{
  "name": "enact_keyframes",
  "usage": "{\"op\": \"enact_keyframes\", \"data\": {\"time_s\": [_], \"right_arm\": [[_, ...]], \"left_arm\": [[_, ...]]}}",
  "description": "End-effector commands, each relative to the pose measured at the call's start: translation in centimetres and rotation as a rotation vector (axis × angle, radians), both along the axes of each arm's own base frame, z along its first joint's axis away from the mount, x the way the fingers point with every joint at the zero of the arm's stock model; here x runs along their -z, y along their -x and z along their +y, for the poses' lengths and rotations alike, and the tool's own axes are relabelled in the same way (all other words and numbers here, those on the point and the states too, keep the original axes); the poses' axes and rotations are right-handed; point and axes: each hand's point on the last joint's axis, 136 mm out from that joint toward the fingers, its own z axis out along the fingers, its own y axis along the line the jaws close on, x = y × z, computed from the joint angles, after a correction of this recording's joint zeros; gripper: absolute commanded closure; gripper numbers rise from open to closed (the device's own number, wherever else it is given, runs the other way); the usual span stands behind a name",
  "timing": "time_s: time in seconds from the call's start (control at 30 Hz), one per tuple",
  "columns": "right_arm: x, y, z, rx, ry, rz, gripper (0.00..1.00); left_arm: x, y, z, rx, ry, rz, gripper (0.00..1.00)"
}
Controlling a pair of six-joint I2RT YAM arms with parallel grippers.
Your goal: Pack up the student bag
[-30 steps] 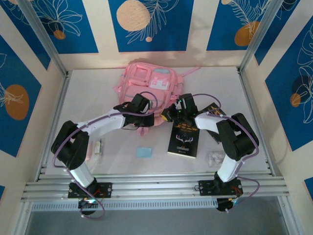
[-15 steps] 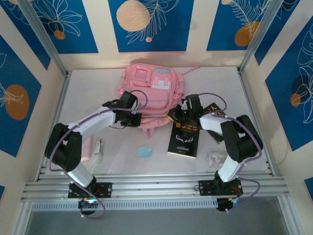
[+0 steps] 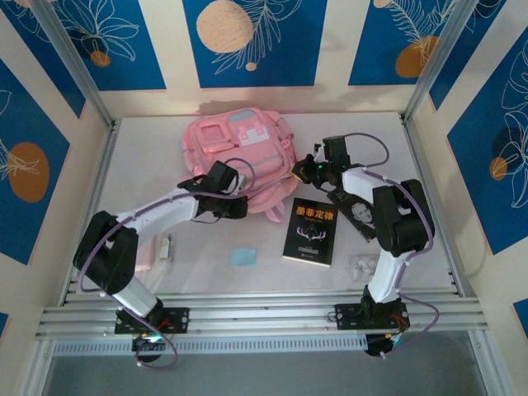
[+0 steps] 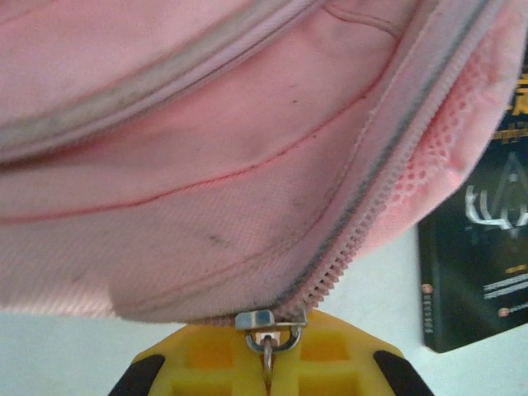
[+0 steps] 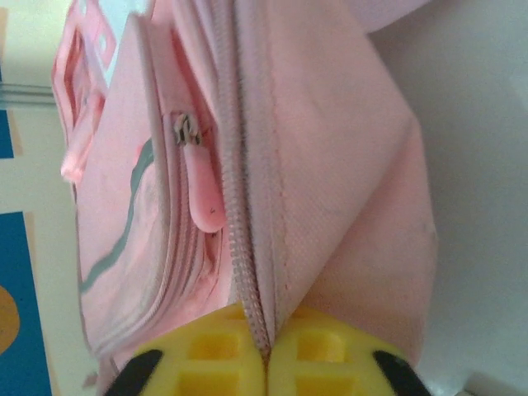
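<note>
The bag (image 3: 239, 148) is lying on the desk (image 3: 148, 165) just behind the book (image 3: 311, 233). The left pincer (image 4: 268, 375) is clenching its zipper pull (image 4: 266, 324); the right pincer (image 5: 266, 367) is pinching the seam (image 5: 239, 247). If that seam grip is slipping, the bag risks dragging and the zipper jamming.

"What did the two arms look like?"

"Much alike. The left arm (image 3: 165, 206) and the right arm (image 3: 400, 219) had smooth white shells on the long links and bulky black housings at the joints — rounded, almost drum-shaped."

"Any wiring?"

"A thin purple cable (image 3: 371, 137) ran loose along each arm in loops, down to the flat black bases (image 3: 151, 320)."

"And the ends?"

"The left gripper (image 4: 268, 375) and the right gripper (image 5: 266, 367) matched — bright yellow pads (image 4: 214, 363) moulded with square hollows like a waffle, and rounded black corners flanking them on either side."
</note>
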Motion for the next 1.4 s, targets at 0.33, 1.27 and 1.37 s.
{"op": "enact_keyframes", "data": {"time_s": [0.33,1.27,1.37], "right_arm": [[-1.7,7.3,-1.9,0.038,0.002,0.034,0.24],[0.2,6.5,0.6,0.043,-0.073,-0.007,1.00],[0.0,6.5,1.0,0.010,-0.069,-0.018,1.00]], "left_arm": [[-3.6,-4.5,-5.6,-0.033,0.199,-0.035,1.00],[2.3,-0.4,8.8,-0.203,-0.160,0.073,1.00],[2.1,-2.2,11.5,-0.239,-0.251,-0.012,1.00]]}}
